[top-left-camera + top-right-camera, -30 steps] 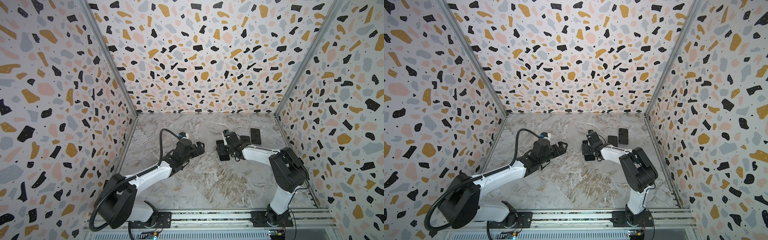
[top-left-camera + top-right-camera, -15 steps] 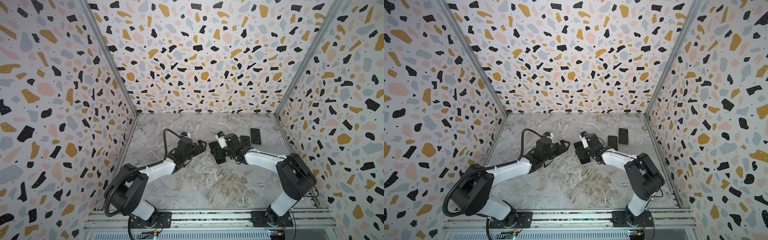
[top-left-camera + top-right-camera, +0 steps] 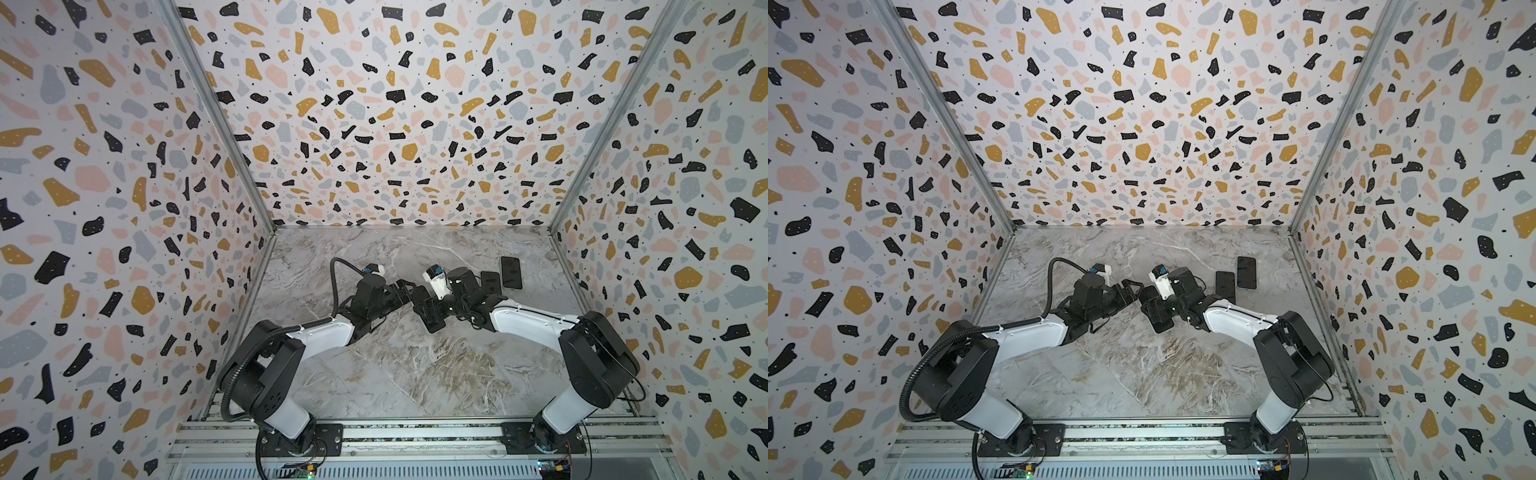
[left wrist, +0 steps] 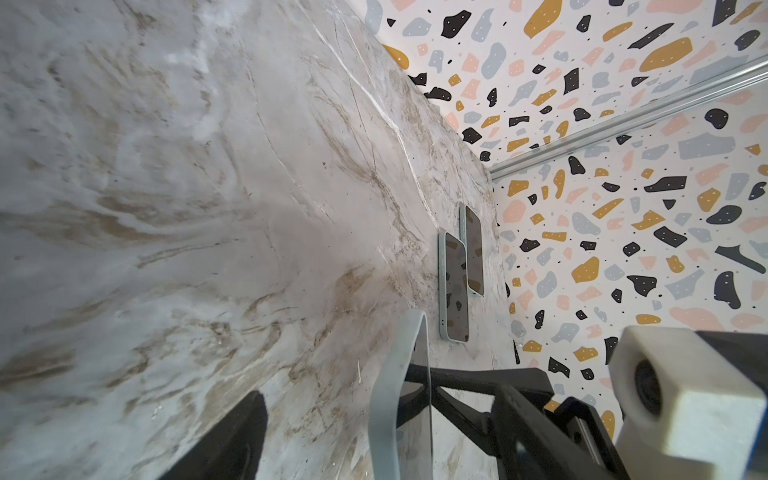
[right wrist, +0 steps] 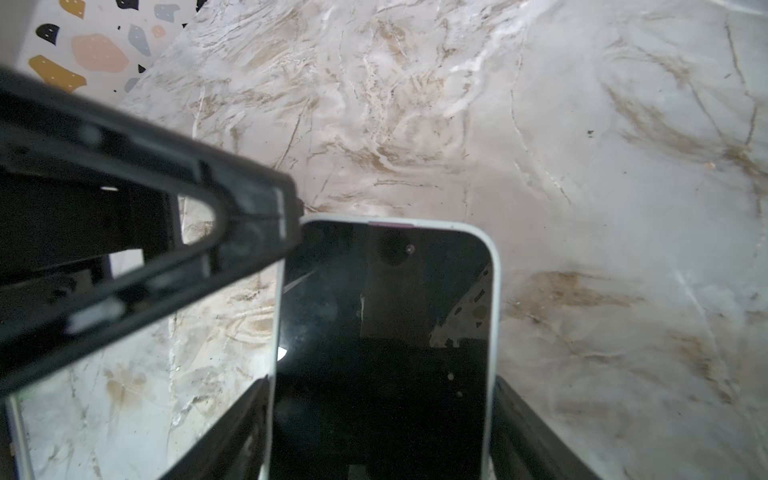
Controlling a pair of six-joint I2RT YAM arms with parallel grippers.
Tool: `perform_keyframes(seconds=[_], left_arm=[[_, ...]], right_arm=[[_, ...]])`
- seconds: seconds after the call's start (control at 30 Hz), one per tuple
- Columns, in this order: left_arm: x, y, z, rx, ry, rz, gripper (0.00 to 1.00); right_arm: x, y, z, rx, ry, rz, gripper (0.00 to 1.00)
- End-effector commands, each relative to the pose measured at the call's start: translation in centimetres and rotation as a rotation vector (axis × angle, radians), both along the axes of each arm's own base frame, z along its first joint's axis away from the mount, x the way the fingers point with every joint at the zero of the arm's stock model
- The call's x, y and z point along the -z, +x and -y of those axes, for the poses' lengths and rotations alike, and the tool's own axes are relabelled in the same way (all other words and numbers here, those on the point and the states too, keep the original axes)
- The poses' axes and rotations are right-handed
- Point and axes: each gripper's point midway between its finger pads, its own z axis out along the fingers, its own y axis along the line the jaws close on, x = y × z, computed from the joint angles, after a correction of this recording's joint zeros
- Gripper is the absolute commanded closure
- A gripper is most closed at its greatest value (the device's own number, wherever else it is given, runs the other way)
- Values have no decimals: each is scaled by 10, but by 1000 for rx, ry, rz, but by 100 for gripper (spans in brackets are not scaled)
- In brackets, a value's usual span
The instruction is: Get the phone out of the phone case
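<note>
My right gripper (image 5: pixel 380 395) is shut on the phone (image 5: pixel 382 324), one finger on each long side. The phone has a dark screen and sits in a pale grey-blue phone case (image 4: pixel 395 395). It is held just above the table's middle in both top views (image 3: pixel 430 309) (image 3: pixel 1156 311). My left gripper (image 4: pixel 340 390) is open and straddles the phone's free end. One of its fingers (image 5: pixel 166 249) is in front of, but not touching, the screen-side corner. The other finger (image 4: pixel 224 440) stands apart from the case's back. In both top views the left gripper (image 3: pixel 409 291) (image 3: pixel 1136 293) nears the phone from the left.
Two more phones lie flat at the back right, one (image 3: pixel 490 282) next to the other (image 3: pixel 510 272), near the right wall; the left wrist view also shows this pair (image 4: pixel 456 286). Patterned walls enclose the marble table (image 3: pixel 415 374) on three sides.
The right arm has carried the phone leftwards to the middle. The left gripper has come in around its free end, and its jaws have narrowed a little.
</note>
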Motion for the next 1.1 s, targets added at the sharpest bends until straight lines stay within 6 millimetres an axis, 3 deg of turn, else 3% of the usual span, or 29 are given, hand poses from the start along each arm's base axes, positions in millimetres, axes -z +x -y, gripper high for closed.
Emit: perform_keyframes(seconds=[0.0,0.4,0.73,1.07], left_arm=[[-7,3,5,14,-56,27,18],[-6,-5,15,65,-128,10,43],[-1,-16,22,123,-173,-15,51],[3,-20,25,147,-182,-31,67]], right_arm=[[-30,-4,-8,-37,65,66,67],[-37,-5,-11,-44,78,78,68],[-39,-2,-12,-40,77,87,69],[-40,-1,-12,-32,74,93,71]])
